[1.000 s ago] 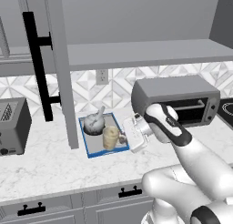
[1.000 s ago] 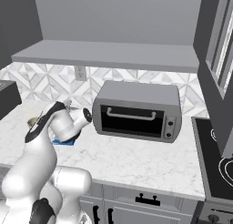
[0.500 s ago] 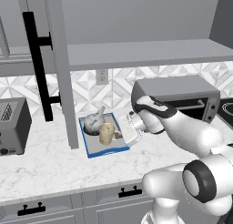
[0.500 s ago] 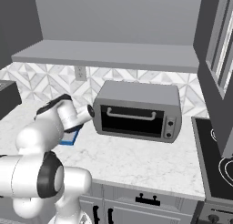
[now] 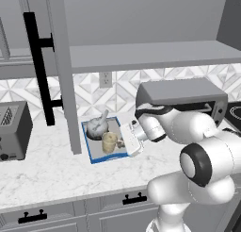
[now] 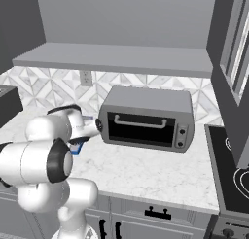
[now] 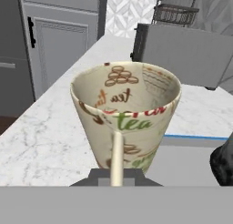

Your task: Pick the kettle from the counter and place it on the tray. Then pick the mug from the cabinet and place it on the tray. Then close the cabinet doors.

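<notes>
The blue-rimmed tray (image 5: pixel 96 155) lies on the white marble counter (image 5: pixel 52 172) beside the open cabinet door (image 5: pixel 60 70). On the tray's far part stands the silver kettle (image 5: pixel 97 127). The beige mug (image 5: pixel 109 142) is held upright just in front of the kettle, a little above the tray floor. My gripper (image 5: pixel 122 142) reaches in from the right, shut on the mug's handle side. In the hand view the mug (image 7: pixel 125 111), printed with "tea", fills the middle, its handle running down to my gripper (image 7: pixel 116 180). The tray's blue rim (image 7: pixel 195 137) and the dark kettle (image 7: pixel 224 163) show at right.
A toaster oven (image 5: pixel 181 96) stands right of the tray, close behind my arm. A dark toaster (image 5: pixel 14 129) sits at the far left. The cabinet shelf (image 5: pixel 141 54) runs overhead; the door's black bar handle (image 5: pixel 39 70) juts out. A stove (image 6: pixel 233 177) is at far right.
The arm has raised its elbow up and left while the hand stayed at the tray. The mug has sunk slightly and shifted left, nearer the kettle.
</notes>
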